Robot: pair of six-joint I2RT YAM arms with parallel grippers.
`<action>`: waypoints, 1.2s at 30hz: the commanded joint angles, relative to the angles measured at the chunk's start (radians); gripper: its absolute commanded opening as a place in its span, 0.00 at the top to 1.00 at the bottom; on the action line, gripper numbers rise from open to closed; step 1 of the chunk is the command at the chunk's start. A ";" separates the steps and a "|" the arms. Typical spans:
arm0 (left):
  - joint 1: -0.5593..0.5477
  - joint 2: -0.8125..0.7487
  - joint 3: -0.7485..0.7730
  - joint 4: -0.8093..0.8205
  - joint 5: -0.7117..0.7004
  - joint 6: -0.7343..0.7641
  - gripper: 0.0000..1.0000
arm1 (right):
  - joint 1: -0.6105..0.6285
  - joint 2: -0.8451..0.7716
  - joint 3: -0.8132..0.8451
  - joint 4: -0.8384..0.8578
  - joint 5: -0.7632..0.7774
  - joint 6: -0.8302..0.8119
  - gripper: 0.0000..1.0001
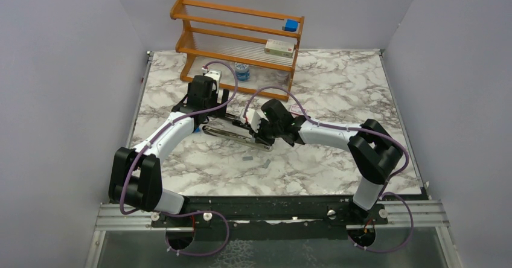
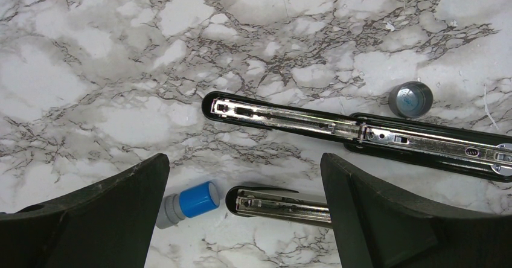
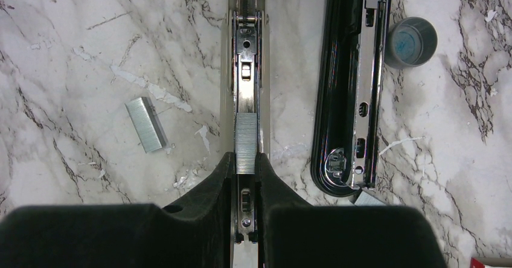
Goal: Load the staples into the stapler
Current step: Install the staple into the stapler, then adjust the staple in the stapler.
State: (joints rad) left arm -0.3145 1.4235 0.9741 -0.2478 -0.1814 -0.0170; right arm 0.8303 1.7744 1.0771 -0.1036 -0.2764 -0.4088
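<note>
Two staplers (image 1: 236,134), one black and one grey, are lying opened out flat near the middle of the marble worktop (image 1: 338,87), between the two arms. In the overhead view their long axes are running left to right, with the right ends sitting slightly nearer the arm bases than the left. Their silver channels are facing up. In the right wrist view the grey stapler's channel and the black stapler (image 3: 338,69) are lying side by side, nearly parallel, both pointing straight away from the camera.

Three strips of staples are showing. One strip (image 3: 246,136) is being pinched at its near end by the right gripper (image 3: 246,159), whose fingers are pressing on it from both sides. This strip is lining up lengthwise with the grey stapler's channel. Whether it is seated in the channel or only held over it, I cannot tell. A second strip (image 3: 147,124) is lying loose on the worktop to the left of the channel in that view, tilted a little against its line. A third strip (image 3: 366,197), partly hidden, is lying just beside the rounded near end of the black stapler.

The left gripper (image 2: 243,168) is hanging above the staplers' left ends with its fingers spread wide, holding nothing. One blue-capped grey cylinder (image 2: 188,203) is lying on its side just beside a stapler's end. One grey cap (image 2: 410,99) is standing open side up, just beside the black stapler.
</note>
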 commanded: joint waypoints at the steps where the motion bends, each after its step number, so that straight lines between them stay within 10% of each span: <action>1: -0.003 0.005 0.009 0.021 0.026 0.007 0.01 | 0.006 -0.015 0.014 -0.064 0.034 -0.012 0.99; 12: -0.002 0.005 0.010 0.021 0.026 0.007 0.01 | 0.006 0.000 0.020 -0.065 0.022 -0.008 0.99; 36: -0.003 0.007 0.012 0.022 0.026 0.009 0.01 | 0.006 -0.063 0.008 0.007 -0.036 0.039 0.65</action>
State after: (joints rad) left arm -0.3145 1.4239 0.9741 -0.2478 -0.1719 -0.0170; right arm 0.8303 1.7687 1.0798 -0.1158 -0.2829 -0.3954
